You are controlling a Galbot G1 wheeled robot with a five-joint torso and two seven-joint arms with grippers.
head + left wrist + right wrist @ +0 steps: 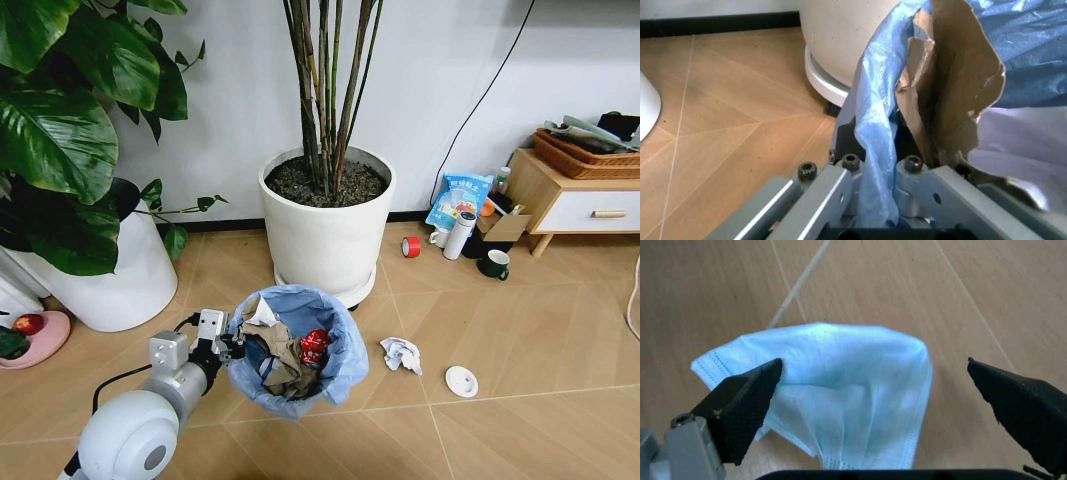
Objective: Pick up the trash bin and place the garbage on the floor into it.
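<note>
The trash bin [293, 352], lined with a crinkled light-blue bag, stands on the floor in front of the big white pot. Inside lie brown paper [285, 355], a red crushed can [315, 345] and white paper. My left gripper [234, 346] is shut on the bin's left rim; in the left wrist view the left gripper [878, 170] pinches the blue bag [875, 125] beside torn brown paper [953, 90]. My right gripper [873, 390] hangs open just above a pale blue folded mask [840, 385] lying flat on the floor. A crumpled white paper [401, 354] lies right of the bin.
A large white plant pot [327, 228] stands right behind the bin, another white pot [125, 275] to the left. A small white disc [461, 381] lies on the floor. Bottle, mug, a red roll [411, 246] and a wooden cabinet [575, 195] are at the back right.
</note>
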